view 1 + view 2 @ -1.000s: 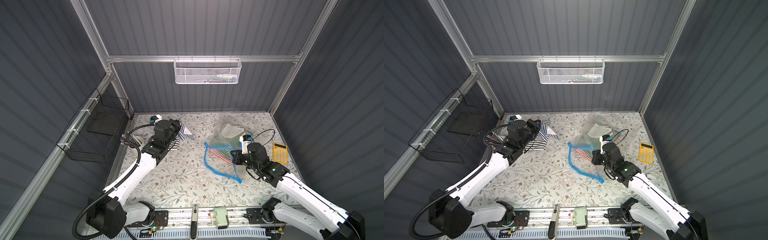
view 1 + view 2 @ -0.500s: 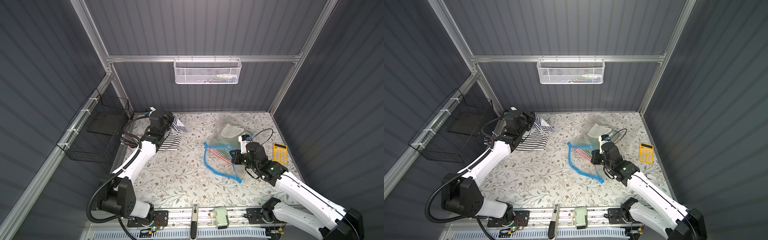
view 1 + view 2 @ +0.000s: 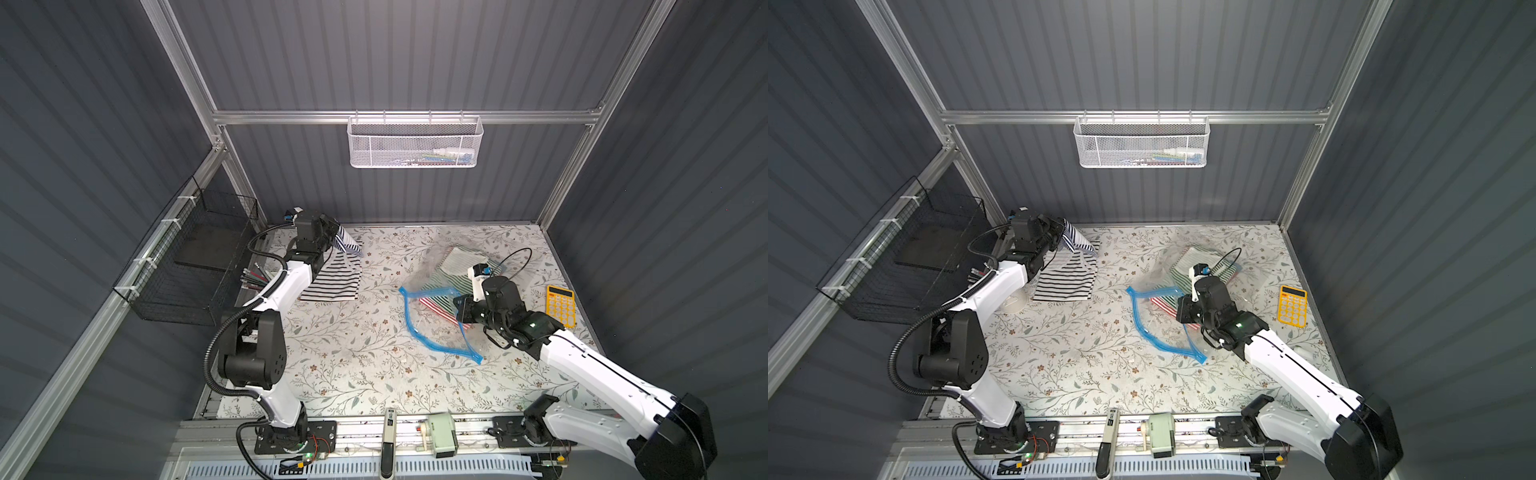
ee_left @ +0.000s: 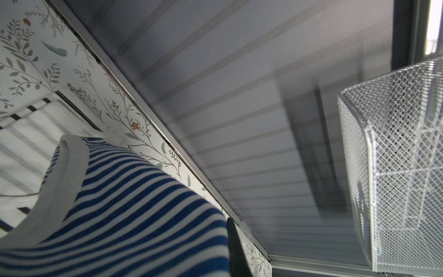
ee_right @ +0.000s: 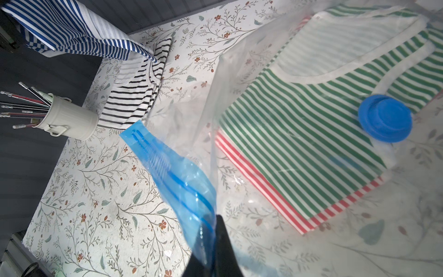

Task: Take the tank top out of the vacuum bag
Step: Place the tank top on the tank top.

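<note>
Right fingers [image 5: 224, 249] pinch bag [image 5: 182, 187]; left fingers [image 4: 236, 244] seemingly pinch tank top [image 4: 131, 203]

Left gripper [image 3: 331, 231]: closed on blue-striped tank top [image 3: 348, 246], held up over black-striped top [image 3: 332, 279] lying flat on the table. Right gripper [image 3: 460, 309]: pinching vacuum bag [image 3: 436, 320] at its blue strip; striped clothes inside. Yellow calculator [image 3: 560, 305]: just beside the bag.
</note>
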Controlling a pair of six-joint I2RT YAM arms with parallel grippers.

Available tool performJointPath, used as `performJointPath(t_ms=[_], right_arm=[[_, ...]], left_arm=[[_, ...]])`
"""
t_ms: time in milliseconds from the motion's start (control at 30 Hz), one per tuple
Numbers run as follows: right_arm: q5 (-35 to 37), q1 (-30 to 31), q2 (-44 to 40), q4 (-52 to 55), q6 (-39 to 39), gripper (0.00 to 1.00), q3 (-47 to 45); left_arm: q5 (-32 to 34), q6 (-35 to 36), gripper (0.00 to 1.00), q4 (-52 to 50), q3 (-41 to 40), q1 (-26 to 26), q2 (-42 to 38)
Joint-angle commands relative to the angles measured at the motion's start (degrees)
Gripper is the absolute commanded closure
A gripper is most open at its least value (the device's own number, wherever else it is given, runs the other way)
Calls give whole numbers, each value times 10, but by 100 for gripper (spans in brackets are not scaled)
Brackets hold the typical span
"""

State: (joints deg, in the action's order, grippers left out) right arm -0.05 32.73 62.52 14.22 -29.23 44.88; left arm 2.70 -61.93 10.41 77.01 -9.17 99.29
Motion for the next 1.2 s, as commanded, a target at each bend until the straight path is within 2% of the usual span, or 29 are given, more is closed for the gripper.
performJointPath(t_ms=[0,700,1000,1167], right_arm=[[-6,-5,12,-7,13,100,24],[-21,-28,72,-20,22,100,40],[-28,-33,77,-24,19,100,39],[-30,-34,72,-29,16,100,35]], left_arm=[[-22,25,100,31,49,11,15],[-64,38,100,15,176,57,144],[-66,39,100,11,172,58,147],[-56,23,100,12,115,58,125]])
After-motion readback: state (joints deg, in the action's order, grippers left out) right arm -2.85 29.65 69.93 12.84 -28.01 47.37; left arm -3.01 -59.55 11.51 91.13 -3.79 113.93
